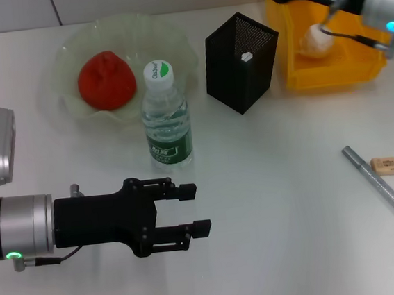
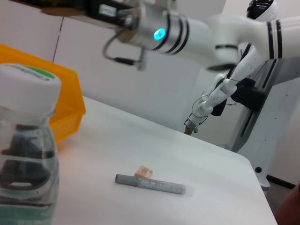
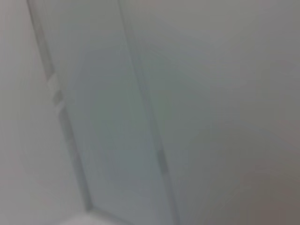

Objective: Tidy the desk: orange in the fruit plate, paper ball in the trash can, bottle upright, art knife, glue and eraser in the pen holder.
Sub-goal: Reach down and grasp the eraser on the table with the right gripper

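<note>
Left gripper (image 1: 194, 208) level, jaws apart, near bottle (image 1: 165, 115)

Silver arms — black left tool (image 1: 192, 208)

Head camera is looking down on the bottle (image 1: 165, 115); left wrist camera is sitting close behind the bottle (image 2: 26, 150), sharing it; right wrist camera is facing a blank wall.

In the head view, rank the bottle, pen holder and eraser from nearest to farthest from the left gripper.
1. The bottle, upright just beyond the left gripper's open fingers.
2. The pen holder, farther back and toward the right.
3. The eraser, far off to the right, beside the grey knife.
</note>
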Robot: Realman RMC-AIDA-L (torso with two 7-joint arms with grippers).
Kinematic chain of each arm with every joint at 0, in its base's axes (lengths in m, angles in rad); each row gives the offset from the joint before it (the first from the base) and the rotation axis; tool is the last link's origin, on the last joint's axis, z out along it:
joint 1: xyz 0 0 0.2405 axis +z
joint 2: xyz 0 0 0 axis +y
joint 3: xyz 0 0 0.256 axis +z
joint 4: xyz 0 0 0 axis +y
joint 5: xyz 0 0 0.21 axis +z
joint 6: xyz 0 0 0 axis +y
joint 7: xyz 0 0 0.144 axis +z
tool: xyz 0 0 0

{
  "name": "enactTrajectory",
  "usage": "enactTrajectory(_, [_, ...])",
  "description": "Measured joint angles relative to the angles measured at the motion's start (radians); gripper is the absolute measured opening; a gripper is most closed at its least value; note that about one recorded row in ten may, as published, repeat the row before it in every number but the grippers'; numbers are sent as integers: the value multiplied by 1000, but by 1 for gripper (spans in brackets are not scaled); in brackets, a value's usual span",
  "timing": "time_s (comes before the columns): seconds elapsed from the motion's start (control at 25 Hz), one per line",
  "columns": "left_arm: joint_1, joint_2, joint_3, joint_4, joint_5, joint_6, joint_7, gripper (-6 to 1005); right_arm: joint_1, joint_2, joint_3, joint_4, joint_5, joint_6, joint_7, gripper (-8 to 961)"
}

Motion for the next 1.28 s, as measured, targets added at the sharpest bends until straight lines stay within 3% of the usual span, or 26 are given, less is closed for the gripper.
enactTrajectory(0.04, [2, 1, 0, 0, 0, 2, 2, 657, -31, -2, 0, -105, -103, -34, 101, 507])
enactTrajectory(0.08, [2, 1, 0, 0, 0, 3, 2, 657, -78, 0, 22, -334, -319, -124, 309, 507])
enactTrajectory(0.12, [2, 1, 0, 0, 0, 3, 2, 657, -78, 0, 22, -334, -319, -124, 309, 517])
enactTrajectory(0.24, [2, 1, 1, 0, 0, 3, 3, 657, -93, 8, 83, -622, -586, -312, 553, 547])
enactTrajectory(0.28, [2, 1, 5, 2, 3, 5, 4, 657, -71, 3, 112, -762, -729, -468, 664, 557])
enactTrajectory(0.36, [2, 1, 5, 3, 4, 5, 4, 656, -51, -2, 116, -818, -791, -535, 706, 638])
enactTrajectory(0.48, [-1, 1, 6, 6, 5, 6, 4, 656, 53, -14, 109, -948, -1089, -819, 767, 760])
enactTrajectory(0.72, [-8, 1, 8, 8, 6, 8, 5, 656, 60, 1, 21, -930, -1328, -888, 704, 761])
enactTrajectory(0.88, [-8, 1, 8, 9, 6, 10, 5, 656, 34, 12, -23, -768, -1395, -806, 605, 760])
enactTrajectory(1.08, [-8, 1, 8, 10, 6, 33, 1, 655, 33, 6, -26, -623, -1421, -688, 570, 736])
enactTrajectory(1.28, [-11, 2, 8, 11, 6, 37, -3, 655, 30, 13, -28, -575, -1477, -624, 540, 695])
